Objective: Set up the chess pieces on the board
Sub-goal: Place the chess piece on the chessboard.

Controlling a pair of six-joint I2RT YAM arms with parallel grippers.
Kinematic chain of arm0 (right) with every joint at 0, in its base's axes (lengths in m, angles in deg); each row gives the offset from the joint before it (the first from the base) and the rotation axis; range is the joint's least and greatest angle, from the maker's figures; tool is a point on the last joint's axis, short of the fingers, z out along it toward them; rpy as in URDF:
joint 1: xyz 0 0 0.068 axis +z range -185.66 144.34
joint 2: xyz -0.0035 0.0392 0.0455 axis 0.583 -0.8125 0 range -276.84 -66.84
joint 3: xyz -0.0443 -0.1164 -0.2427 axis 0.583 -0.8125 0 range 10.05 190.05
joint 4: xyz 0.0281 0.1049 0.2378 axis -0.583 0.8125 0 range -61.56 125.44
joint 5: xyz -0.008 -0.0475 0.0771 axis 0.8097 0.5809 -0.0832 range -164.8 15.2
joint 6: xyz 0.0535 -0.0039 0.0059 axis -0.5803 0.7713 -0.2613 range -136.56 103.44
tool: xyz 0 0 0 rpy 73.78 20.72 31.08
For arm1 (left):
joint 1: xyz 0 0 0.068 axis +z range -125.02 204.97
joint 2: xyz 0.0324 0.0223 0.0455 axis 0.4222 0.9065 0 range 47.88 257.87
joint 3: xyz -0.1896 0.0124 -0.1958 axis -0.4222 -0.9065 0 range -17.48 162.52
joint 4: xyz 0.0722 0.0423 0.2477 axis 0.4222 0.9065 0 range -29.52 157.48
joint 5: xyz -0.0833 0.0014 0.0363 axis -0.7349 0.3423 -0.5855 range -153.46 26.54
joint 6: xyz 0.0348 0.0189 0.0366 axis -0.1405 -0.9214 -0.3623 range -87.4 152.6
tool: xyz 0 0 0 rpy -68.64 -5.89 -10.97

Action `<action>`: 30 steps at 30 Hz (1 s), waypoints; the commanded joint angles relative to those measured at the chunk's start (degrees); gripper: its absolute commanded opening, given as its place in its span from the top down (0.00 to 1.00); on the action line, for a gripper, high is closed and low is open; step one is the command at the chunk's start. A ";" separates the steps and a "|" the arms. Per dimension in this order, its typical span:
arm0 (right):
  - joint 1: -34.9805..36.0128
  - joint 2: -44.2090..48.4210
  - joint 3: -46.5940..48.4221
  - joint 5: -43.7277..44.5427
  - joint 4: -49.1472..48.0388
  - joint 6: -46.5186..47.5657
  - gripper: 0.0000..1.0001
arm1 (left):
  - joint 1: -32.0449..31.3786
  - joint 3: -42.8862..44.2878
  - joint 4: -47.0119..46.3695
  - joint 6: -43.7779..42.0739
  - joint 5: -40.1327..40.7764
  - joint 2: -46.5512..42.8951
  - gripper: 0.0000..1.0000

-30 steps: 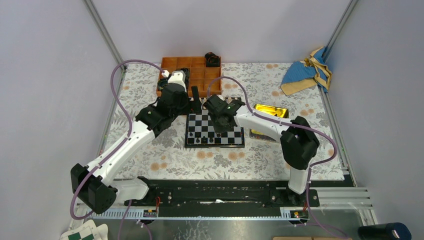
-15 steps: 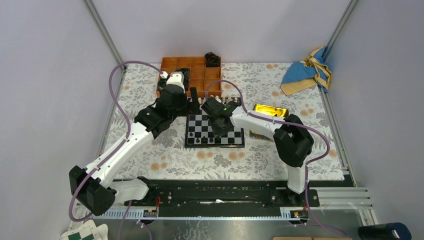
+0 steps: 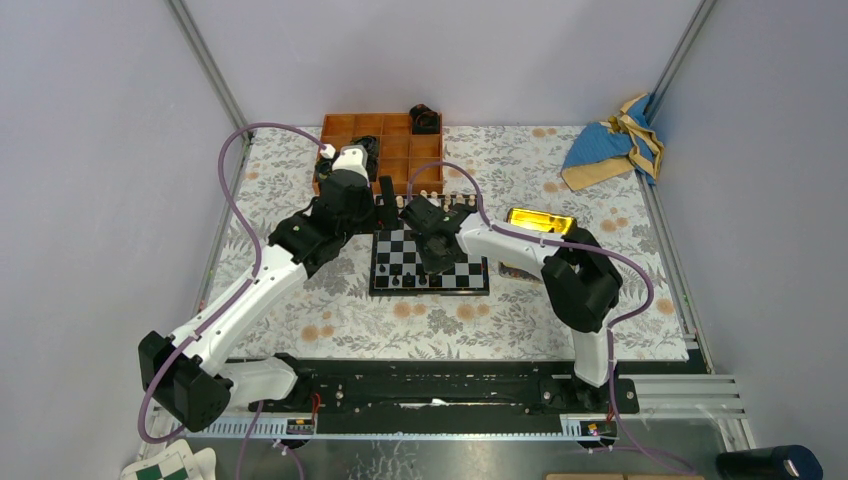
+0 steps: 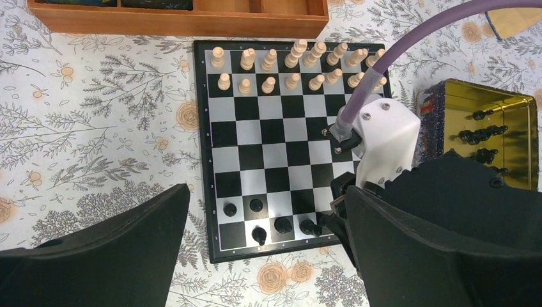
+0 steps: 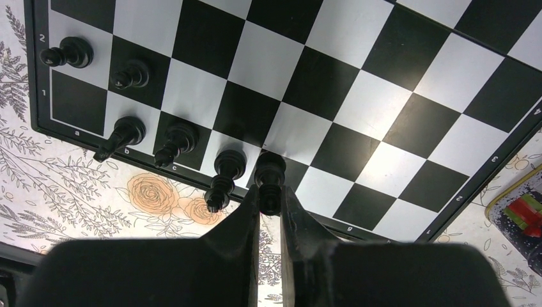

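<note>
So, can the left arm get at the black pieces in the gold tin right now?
Probably not cleanly: the right arm, gripping a piece at the board's near edge, lies between the open left gripper and the gold tin.

My two dark fingers [image 4: 96,256] stand wide apart at the lower corners, and my pincer [image 4: 267,217] hangs over the square chessboard of black and silvery-white checks with a thin black frame [image 4: 281,153]. Cream-coloured chessmen [image 4: 269,59] fill its two far rows. Five small black chessmen [image 4: 282,224] stand by its near left corner, two in the second row and three in the edge row. The other arm's white wrist shell [image 4: 383,131], trailing a purple cable [image 4: 434,25], covers the board's right side. Past the far edge lies an orange wooden tray [image 4: 179,22]. To the right an open gold tin [image 4: 505,109] holds more black pieces [image 4: 479,136]. A flowered cloth [image 4: 96,128] lies under everything.
</note>
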 commanded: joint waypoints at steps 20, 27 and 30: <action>1.37 1.03 0.21 3.99 1.07 0.89 0.91 | 1.00 -0.42 -0.70 -0.73 0.09 0.23 0.01; 1.39 1.15 0.00 3.85 1.24 0.87 0.91 | 1.09 -0.07 -0.72 -0.73 -0.24 0.42 0.01; 1.43 1.12 -0.08 3.56 1.34 0.87 0.91 | 1.09 0.02 -0.68 -0.73 -0.21 0.42 0.01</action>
